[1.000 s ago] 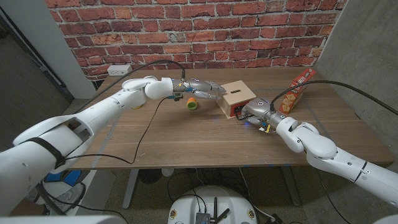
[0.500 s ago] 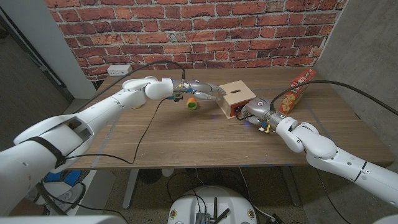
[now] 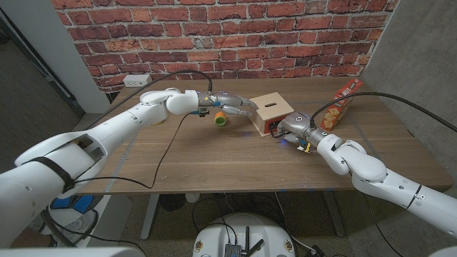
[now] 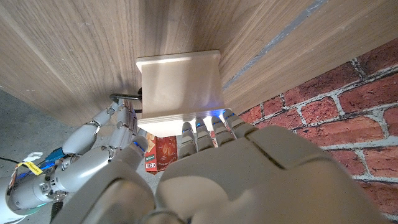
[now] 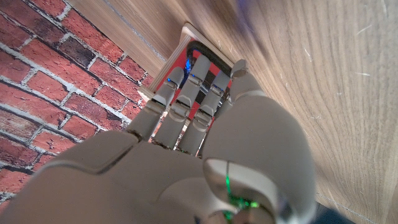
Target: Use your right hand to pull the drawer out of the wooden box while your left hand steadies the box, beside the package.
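Nothing is visibly shifting since the earlier frames: both hands and the box are staying where they were. The small pale wooden box point(image 3: 270, 112) with a slot in its top is sitting near the middle of the brown wooden surface point(image 3: 214, 160), its red drawer front point(image 5: 198, 73) facing the right hand point(image 3: 293, 128). That hand is pressing its fingers point(image 5: 186, 99) against the red front; whether they are hooking a pull cannot be told, so its grip is unclear. The left hand point(image 3: 232, 102) is reaching in from the opposite side, its fingertips point(image 4: 205, 124) extended together and touching the plain side of the box. Just beside this hand, a small green and orange object point(image 3: 221, 118) is lying on the surface. The red printed snack package point(image 3: 341, 101) is leaning upright behind the right arm, near the box but apart from it. A red brick wall point(image 3: 285, 32) is rising behind the surface.
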